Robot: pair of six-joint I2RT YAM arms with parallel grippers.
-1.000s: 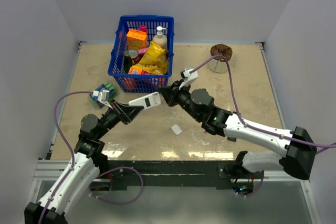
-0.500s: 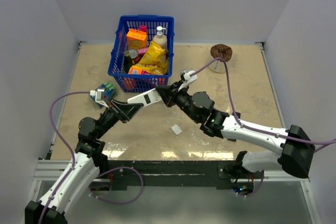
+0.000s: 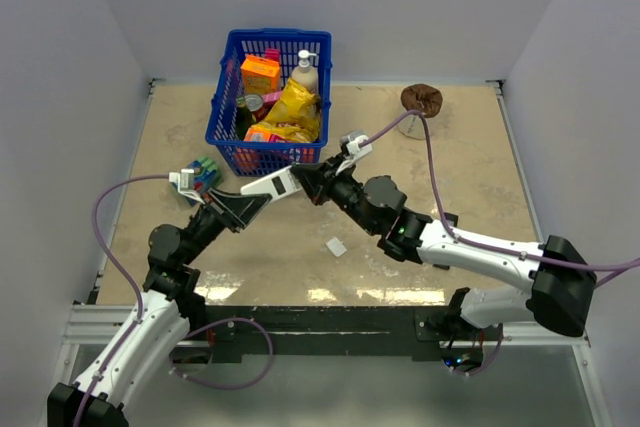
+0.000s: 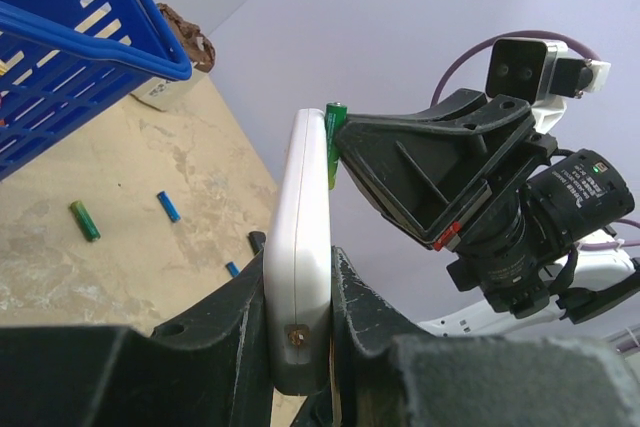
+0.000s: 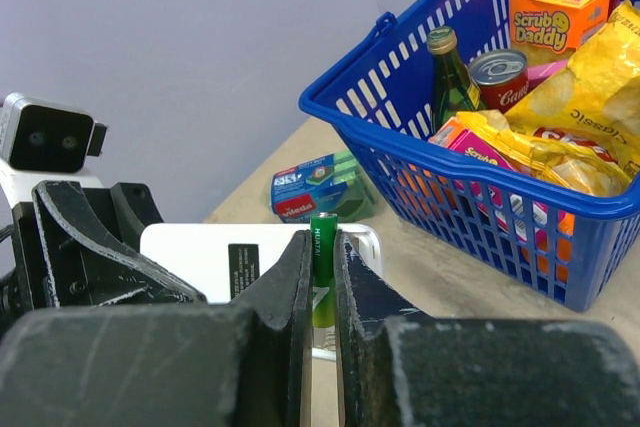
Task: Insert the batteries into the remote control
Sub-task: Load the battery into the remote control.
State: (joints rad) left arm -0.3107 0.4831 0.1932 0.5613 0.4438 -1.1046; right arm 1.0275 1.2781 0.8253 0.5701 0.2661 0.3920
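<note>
My left gripper (image 3: 250,203) is shut on the white remote control (image 3: 270,184) and holds it above the table; the remote stands edge-on between my fingers in the left wrist view (image 4: 300,247). My right gripper (image 3: 305,179) is shut on a green battery (image 5: 323,265) and holds it against the remote's far end (image 5: 240,257), at the open compartment. The same battery shows in the left wrist view (image 4: 334,137). Loose batteries lie on the table: one green (image 4: 84,220) and two blue (image 4: 168,206) (image 4: 231,269).
A blue basket (image 3: 268,97) full of groceries stands at the back. A pack of green sponges (image 3: 203,175) lies left of it. A small white cover piece (image 3: 336,246) lies on the table in front. A brown object on a cup (image 3: 421,102) is at the back right.
Both grippers have risen slightly, with the remote and the battery still held end to end.
</note>
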